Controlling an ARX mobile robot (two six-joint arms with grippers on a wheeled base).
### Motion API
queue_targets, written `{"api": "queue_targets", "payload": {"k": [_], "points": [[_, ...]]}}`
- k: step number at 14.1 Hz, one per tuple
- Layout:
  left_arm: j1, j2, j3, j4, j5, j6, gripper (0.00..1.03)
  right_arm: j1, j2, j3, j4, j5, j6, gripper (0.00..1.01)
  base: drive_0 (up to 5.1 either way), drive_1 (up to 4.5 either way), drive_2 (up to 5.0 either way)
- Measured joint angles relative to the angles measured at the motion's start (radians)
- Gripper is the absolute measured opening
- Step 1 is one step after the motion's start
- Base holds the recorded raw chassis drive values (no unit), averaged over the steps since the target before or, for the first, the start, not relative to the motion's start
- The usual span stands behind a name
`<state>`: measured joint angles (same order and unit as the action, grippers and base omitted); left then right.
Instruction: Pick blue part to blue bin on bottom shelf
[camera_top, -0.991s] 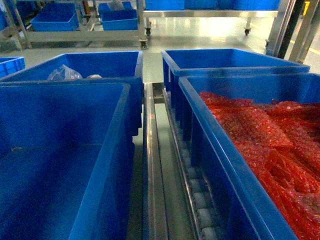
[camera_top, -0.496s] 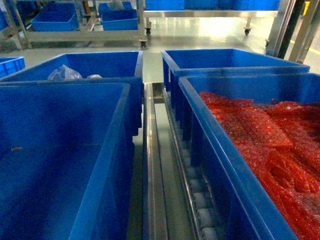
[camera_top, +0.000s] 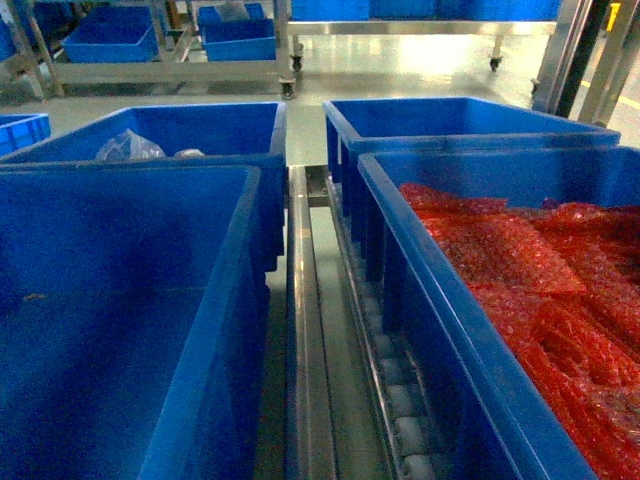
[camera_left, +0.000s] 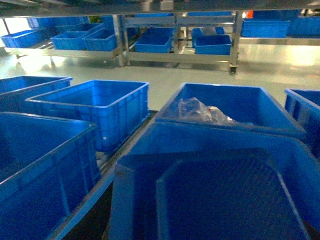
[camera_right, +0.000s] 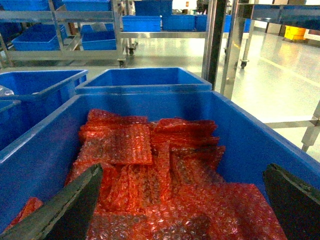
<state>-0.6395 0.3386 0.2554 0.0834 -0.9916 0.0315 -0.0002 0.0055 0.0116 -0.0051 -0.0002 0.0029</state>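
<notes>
Right gripper open over red bubble-wrap packs (camera_right: 165, 170) in blue bin (camera_right: 250, 135).

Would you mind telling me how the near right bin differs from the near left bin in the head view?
The near right bin is piled with red bubble-wrap packs; the near left bin looks almost bare inside. The right one reaches past the picture's right edge, the left one past its left edge. Both are blue plastic and flank the roller rail.
</notes>
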Motion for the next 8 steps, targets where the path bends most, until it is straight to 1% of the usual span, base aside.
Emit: {"api": "queue_targets", "payload": {"k": [1,2,3,4,5,6,8], "points": [[-0.032,0.032,0.006,0.017,0.005,-0.007,0.44,0.000,0.000,0.000,0.000,0.000,0.000,0.98,0.0,0.00,0.0],[-0.009,0.114,0.018,0.080,0.070,-0.030,0.44,0.000,0.000,0.000,0.000,0.000,0.000,0.98,0.0,0.00,0.0],[0.043,0.251,0.056,0.144,0.142,-0.066,0.44,0.000,0.000,0.000,0.000,0.000,0.000,0.98,0.0,0.00,0.0],[0.042,0.351,0.087,0.157,0.156,-0.085,0.44,0.000,0.000,0.000,0.000,0.000,0.000,0.98,0.0,0.00,0.0],[0.031,0.389,0.089,0.146,0.165,-0.098,0.54,0.000,0.000,0.000,0.000,0.000,0.000,0.98,0.0,0.00,0.0],[0.029,0.380,0.089,0.156,0.165,-0.105,0.67,0.000,0.000,0.000,0.000,0.000,0.000,0.98,0.0,0.00,0.0],[0.033,0.368,0.090,0.157,0.159,-0.111,0.92,0.000,0.000,0.000,0.000,0.000,0.000,0.98,0.0,0.00,0.0]]}}
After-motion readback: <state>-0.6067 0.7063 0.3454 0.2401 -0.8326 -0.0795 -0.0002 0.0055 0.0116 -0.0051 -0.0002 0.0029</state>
